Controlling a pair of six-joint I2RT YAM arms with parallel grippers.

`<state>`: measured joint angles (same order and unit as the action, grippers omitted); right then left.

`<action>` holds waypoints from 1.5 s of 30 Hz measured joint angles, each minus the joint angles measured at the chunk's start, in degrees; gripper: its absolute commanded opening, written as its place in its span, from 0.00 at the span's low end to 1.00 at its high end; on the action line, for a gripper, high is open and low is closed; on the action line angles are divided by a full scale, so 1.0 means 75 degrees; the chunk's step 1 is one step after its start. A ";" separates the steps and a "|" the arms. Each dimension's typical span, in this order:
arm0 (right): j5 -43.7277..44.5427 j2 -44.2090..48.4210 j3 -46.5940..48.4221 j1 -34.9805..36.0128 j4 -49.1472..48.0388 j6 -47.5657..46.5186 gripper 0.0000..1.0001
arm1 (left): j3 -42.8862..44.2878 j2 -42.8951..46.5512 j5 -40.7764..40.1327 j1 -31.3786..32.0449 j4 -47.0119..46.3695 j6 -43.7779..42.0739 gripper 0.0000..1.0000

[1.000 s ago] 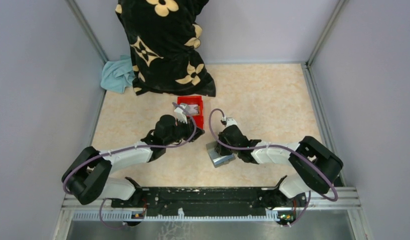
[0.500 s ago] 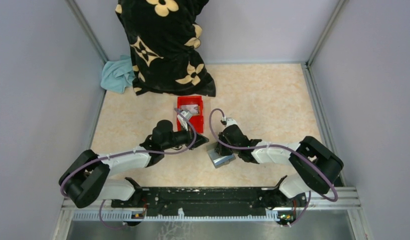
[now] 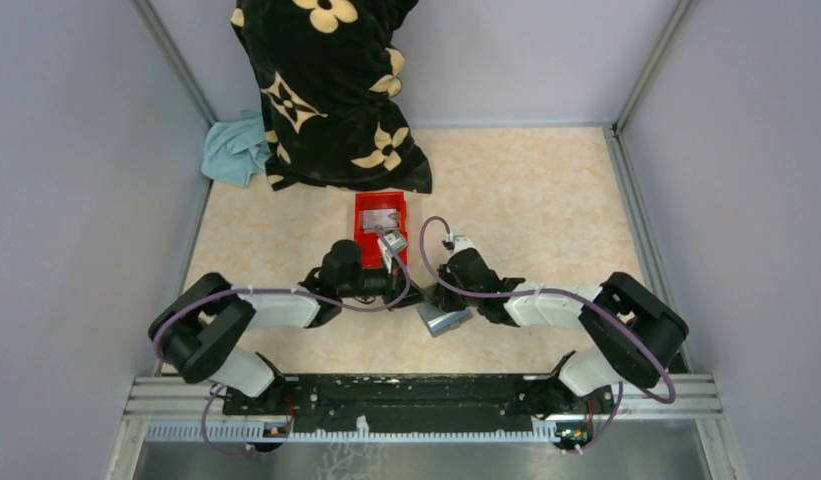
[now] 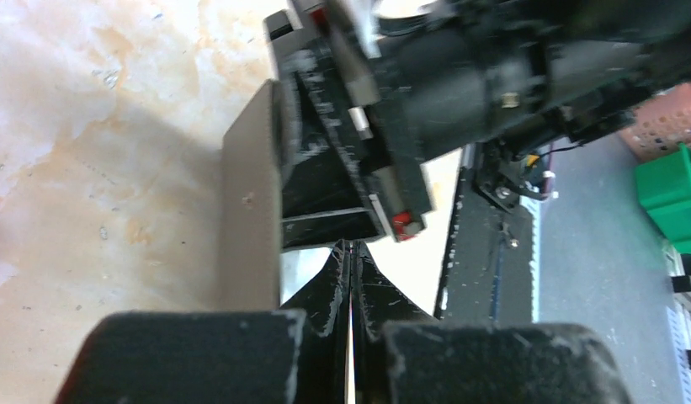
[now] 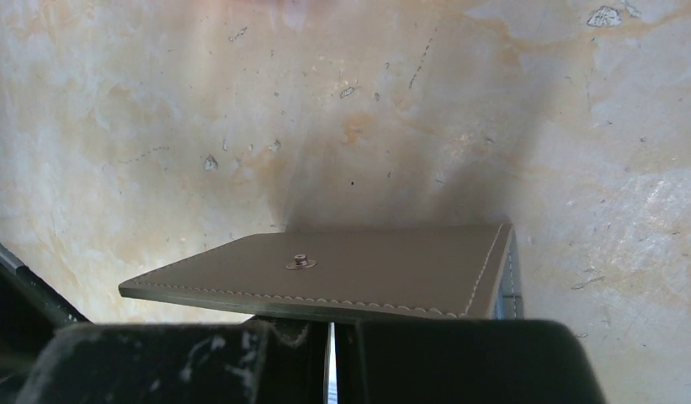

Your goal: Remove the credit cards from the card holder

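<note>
While one silver-grey credit card (image 3: 383,218) lies in the red plastic bin (image 3: 362,205), we see the grey folding card holder (image 3: 444,318) on the tabletop (image 3: 546,200) between tightly closed left fingers (image 4: 371,290) and right fingers (image 5: 367,345); any remaining cards are unseen.

A high rear camera looks down on the whole table (image 3: 546,190); both wrist cameras peer closely at the card holder (image 3: 444,318) it also shows.

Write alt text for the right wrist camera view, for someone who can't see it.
A grey-brown card holder flap, white-stitched with a small metal snap, juts out just past the shut black right gripper, over a beige marbled table. No cards are visible.
</note>
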<state>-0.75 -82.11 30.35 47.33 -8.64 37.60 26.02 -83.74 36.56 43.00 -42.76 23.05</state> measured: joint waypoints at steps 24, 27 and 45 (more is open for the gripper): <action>-0.0122 0.1431 -0.0927 -0.0035 0.0685 0.0023 0.00 | 0.1411 -0.2649 -0.1040 -0.0052 0.0029 0.0251 0.00; -0.0122 0.1553 -0.0947 -0.0035 0.0866 0.0017 0.00 | 0.1384 -0.2841 -0.1020 -0.0029 -0.0076 0.0437 0.00; 0.0405 0.0335 0.0233 -0.0685 0.1635 0.0245 0.00 | -0.0930 -0.1241 -0.1279 0.0090 -0.0886 0.1303 0.00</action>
<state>2.28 -79.59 32.10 42.19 3.62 39.44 19.05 -93.06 26.96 43.68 -49.41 32.82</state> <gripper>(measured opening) 0.003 0.005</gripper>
